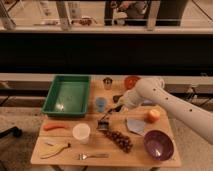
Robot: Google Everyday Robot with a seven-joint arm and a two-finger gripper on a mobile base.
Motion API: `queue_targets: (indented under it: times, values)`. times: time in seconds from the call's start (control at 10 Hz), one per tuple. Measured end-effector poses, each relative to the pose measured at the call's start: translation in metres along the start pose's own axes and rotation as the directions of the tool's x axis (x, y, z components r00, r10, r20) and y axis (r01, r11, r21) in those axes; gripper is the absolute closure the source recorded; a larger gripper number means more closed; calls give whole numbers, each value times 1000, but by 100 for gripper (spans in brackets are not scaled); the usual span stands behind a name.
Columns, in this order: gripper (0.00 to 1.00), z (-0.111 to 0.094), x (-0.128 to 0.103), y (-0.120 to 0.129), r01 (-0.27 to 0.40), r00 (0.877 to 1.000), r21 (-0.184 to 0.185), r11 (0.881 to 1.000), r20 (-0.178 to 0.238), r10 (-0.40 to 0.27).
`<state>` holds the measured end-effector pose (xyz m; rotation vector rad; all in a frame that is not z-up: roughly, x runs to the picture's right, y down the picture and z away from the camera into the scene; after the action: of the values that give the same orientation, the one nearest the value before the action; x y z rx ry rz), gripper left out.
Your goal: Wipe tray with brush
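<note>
One green tray (67,92), left of centre in the frame, is the biggest item; it looks like rigid, light plastic that may slide when scrubbed. Going down in size I count one purple bowl (158,144) at lower right, then one white cup (81,133) and one blue cup (101,104) near the middle. The single brush (106,121) lies just below centre, its thin handle slanting up-right to the gripper (119,106); it looks light, stiff and prone to twisting, so mid-handle is the best hold, though I cannot tell whether the gripper is clamped on it.

gripper (118,107) at the brush (104,123) handle, beside the tray (67,94).
</note>
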<state>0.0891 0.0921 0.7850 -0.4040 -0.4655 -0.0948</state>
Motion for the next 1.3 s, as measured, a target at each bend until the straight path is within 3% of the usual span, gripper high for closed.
queue_targets:
  times: [0.6,1.0,1.3]
  values:
    - [100,-74,-37,9,67,998,146,987,2,-68]
    - [100,-97,-56,5,122,992,182,976,-9,-122]
    - [100,-138,-83,-12,169,985,205,964,-4,-171]
